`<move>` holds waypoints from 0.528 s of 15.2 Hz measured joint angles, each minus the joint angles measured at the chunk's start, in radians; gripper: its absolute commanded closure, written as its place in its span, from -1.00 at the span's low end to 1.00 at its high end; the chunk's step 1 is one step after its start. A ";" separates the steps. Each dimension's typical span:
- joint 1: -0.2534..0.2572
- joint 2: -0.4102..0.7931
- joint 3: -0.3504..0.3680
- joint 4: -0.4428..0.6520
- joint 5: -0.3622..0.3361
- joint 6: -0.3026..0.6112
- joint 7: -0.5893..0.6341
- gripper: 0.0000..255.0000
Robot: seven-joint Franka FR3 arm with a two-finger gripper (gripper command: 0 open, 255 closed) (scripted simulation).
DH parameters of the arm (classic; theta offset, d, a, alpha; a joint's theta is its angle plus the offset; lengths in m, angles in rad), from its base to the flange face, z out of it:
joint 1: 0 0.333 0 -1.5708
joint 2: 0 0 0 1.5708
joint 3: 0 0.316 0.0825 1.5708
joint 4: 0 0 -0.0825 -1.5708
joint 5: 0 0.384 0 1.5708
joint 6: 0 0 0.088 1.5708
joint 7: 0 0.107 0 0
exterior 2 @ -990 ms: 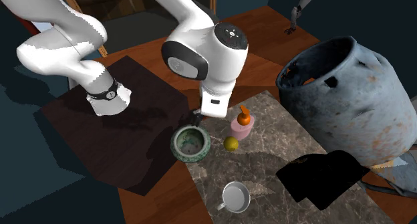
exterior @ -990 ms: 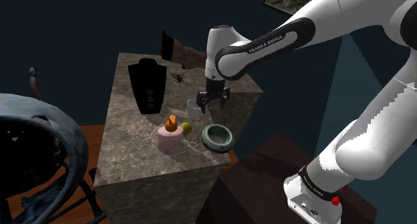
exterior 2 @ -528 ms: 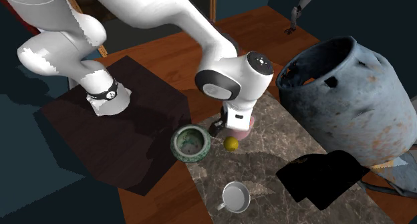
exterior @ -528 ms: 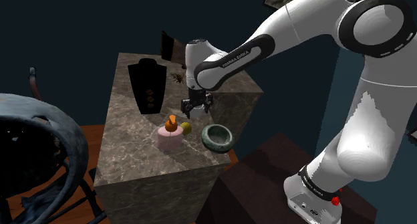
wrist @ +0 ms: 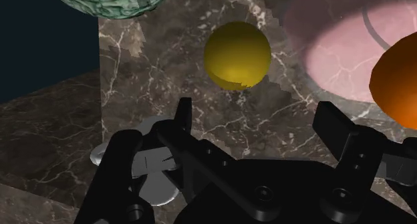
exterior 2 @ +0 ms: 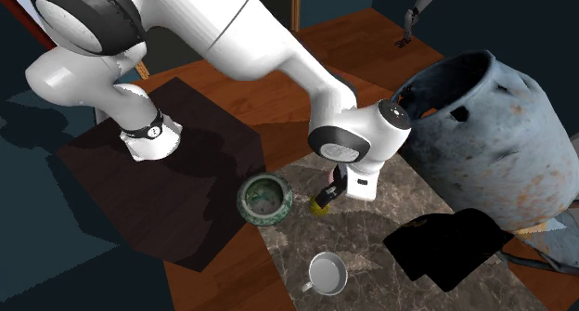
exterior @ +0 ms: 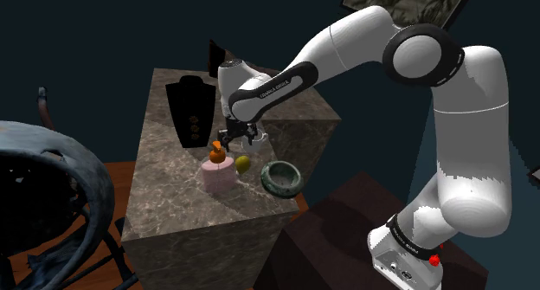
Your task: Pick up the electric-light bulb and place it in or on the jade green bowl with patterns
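The bulb (wrist: 237, 54) is a small yellow-green globe lying on the marble tabletop (wrist: 154, 75). It sits between the green patterned bowl (exterior: 282, 177) and a pink cylinder (exterior: 218, 175) topped by an orange piece (exterior: 216, 154). My gripper (wrist: 257, 122) hangs open just above and short of the bulb, fingers apart with nothing between them. In the shoulder view the gripper (exterior: 234, 139) is behind the bulb (exterior: 243, 164) and the pink cylinder. The second exterior view has the gripper (exterior 2: 327, 193) partly covering the bulb (exterior 2: 320, 205), with the bowl (exterior 2: 264, 199) close by at the table's corner.
A black necklace bust (exterior: 190, 112) stands at the back of the table. A white cup (exterior 2: 327, 274) sits on the marble away from the bowl. A large rusty blue barrel (exterior 2: 482, 123) stands beside the table. My dark stand (exterior: 337, 228) is lower, past the bowl-side edge.
The arm has swung toward the shoulder view's left, from near the bowl to over the bulb and pink cylinder, and dropped lower. The fingers stayed open.
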 measured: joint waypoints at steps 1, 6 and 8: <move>0.001 0.001 -0.006 -0.004 -0.006 0.018 0.004 -1.00; 0.005 -0.001 -0.022 -0.022 -0.016 0.071 0.013 -1.00; 0.015 0.018 -0.028 0.011 -0.020 0.088 0.022 -1.00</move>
